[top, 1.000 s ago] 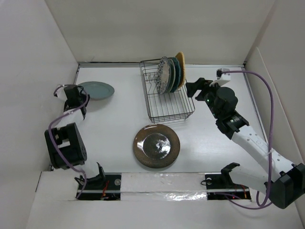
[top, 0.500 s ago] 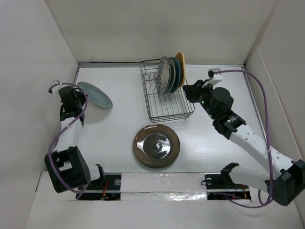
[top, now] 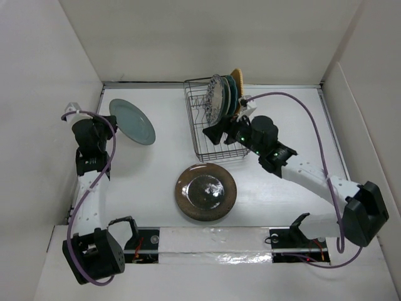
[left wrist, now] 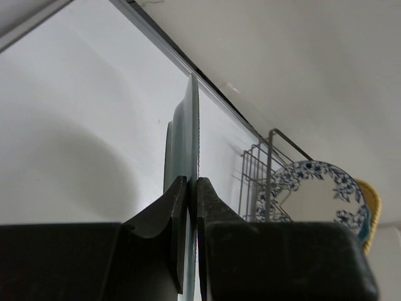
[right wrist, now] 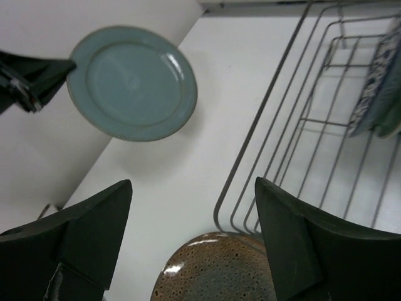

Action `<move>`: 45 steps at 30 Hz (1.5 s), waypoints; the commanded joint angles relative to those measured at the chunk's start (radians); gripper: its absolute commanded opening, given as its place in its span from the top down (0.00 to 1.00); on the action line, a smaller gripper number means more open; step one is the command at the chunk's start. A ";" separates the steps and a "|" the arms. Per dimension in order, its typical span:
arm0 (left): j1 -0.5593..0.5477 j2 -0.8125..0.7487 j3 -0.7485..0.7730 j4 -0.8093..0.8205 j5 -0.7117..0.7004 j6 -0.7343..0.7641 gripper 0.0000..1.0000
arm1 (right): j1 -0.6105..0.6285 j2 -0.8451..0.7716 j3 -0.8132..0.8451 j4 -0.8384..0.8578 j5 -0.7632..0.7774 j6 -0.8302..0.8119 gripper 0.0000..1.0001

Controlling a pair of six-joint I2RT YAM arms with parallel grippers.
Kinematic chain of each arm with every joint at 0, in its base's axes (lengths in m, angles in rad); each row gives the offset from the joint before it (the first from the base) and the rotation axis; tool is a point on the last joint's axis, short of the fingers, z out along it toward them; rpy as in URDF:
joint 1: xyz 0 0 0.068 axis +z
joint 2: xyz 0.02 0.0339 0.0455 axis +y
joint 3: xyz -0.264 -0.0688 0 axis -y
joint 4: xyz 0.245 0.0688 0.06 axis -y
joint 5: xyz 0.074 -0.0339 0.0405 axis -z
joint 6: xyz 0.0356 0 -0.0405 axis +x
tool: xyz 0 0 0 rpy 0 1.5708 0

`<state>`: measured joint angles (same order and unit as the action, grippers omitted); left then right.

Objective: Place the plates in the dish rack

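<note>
Our left gripper (left wrist: 191,182) clamps the rim of the round grey-green glazed plate (top: 131,121), lifted at far left. Our right gripper (right wrist: 193,182) gapes over the black wire dish rack (top: 195,141). Next, we judge, the plate needs carrying into a free slot.

Grey-green plate (top: 132,121), speckled brown plate (top: 205,191), blue-floral white plate (top: 215,99), black rack (top: 216,143).

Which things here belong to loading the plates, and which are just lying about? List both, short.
For the job: grey-green plate in the left gripper; glossy brown plate on the table; blue floral plate and orange-tan plate standing in the dish rack; right gripper, open.
Lying about: purple cables; taped strip at the near edge.
</note>
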<state>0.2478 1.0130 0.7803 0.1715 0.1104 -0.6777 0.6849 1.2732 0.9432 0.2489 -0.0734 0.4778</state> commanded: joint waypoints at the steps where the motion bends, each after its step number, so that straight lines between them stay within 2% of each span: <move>1: -0.008 -0.091 0.076 0.163 0.106 -0.072 1.00 | 0.027 0.050 0.045 0.144 -0.104 0.079 0.10; 2: -0.008 -0.099 0.077 0.175 0.123 -0.086 1.00 | 0.027 0.089 0.040 0.203 -0.123 0.096 0.04; 3: -0.008 -0.111 0.080 0.178 0.158 -0.114 1.00 | 0.027 0.112 0.040 0.228 -0.155 0.134 0.03; 9: -0.021 -0.145 0.135 0.206 0.270 -0.192 1.00 | 0.036 0.276 0.075 0.395 -0.244 0.263 0.02; 16: -0.021 -0.194 0.198 0.244 0.368 -0.290 1.00 | 0.036 0.435 0.163 0.470 -0.227 0.350 0.01; 24: -0.050 -0.218 0.215 0.322 0.489 -0.413 1.00 | 0.015 0.525 0.178 0.717 -0.338 0.456 0.00; 29: -0.050 -0.235 0.198 0.341 0.509 -0.448 1.00 | -0.004 0.529 0.172 0.860 -0.391 0.470 0.00; 34: -0.050 -0.246 0.157 0.361 0.523 -0.467 1.00 | -0.033 0.564 0.146 1.023 -0.436 0.561 0.01; 37: -0.050 -0.241 0.119 0.416 0.546 -0.513 1.00 | -0.033 0.595 0.160 1.061 -0.451 0.591 0.07; 40: -0.050 -0.249 0.106 0.402 0.543 -0.491 1.00 | -0.033 0.598 0.154 1.099 -0.448 0.613 0.28; 41: -0.050 -0.251 0.096 0.393 0.543 -0.484 1.00 | -0.033 0.595 0.155 1.101 -0.453 0.613 0.40; 45: -0.050 -0.252 0.041 0.417 0.551 -0.487 1.00 | -0.021 0.584 0.175 1.098 -0.497 0.617 0.58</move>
<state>0.1978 0.7952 0.8268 0.4141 0.6693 -1.1110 0.6514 1.8744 1.0912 1.2335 -0.5240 1.0767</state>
